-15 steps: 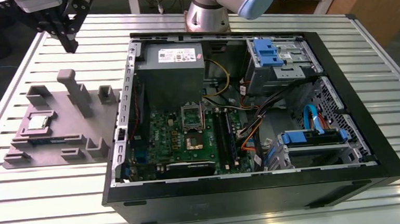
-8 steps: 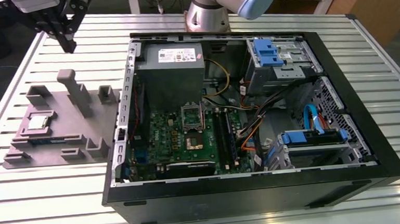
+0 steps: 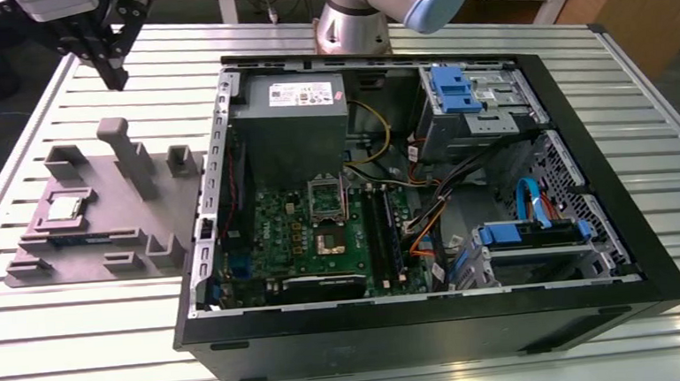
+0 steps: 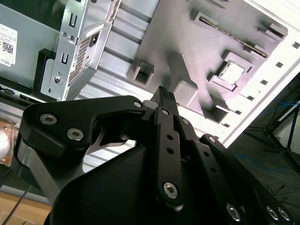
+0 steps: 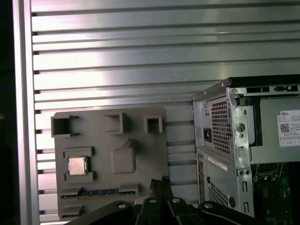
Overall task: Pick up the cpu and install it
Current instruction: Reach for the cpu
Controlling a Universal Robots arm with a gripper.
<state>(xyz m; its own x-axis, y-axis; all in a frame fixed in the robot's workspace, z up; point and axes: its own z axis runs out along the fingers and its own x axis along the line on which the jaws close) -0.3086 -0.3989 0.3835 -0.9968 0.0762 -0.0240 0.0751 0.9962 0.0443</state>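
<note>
The cpu [image 3: 65, 207] is a small silver square lying flat in a recess of a grey holder plate [image 3: 105, 224], on the table at the exterior view's left of the open computer case. In both wrist views it shows as a bright square [image 4: 233, 72] [image 5: 77, 166] in that recess. My gripper [image 3: 114, 78] hangs high above the holder plate and apart from the cpu. Its black fingertips [image 4: 164, 92] [image 5: 159, 182] stand together, shut on nothing. On the motherboard, the cpu socket [image 3: 329, 237] lies bare with its metal frame [image 3: 325, 195] hinged up.
The black case [image 3: 443, 326] lies on its side on the slatted metal table [image 3: 78, 348]. Inside are a grey power supply [image 3: 288, 114], blue drive cages [image 3: 467, 90] and bundled cables [image 3: 436, 211]. Upright grey posts [image 3: 118, 146] rise from the holder plate.
</note>
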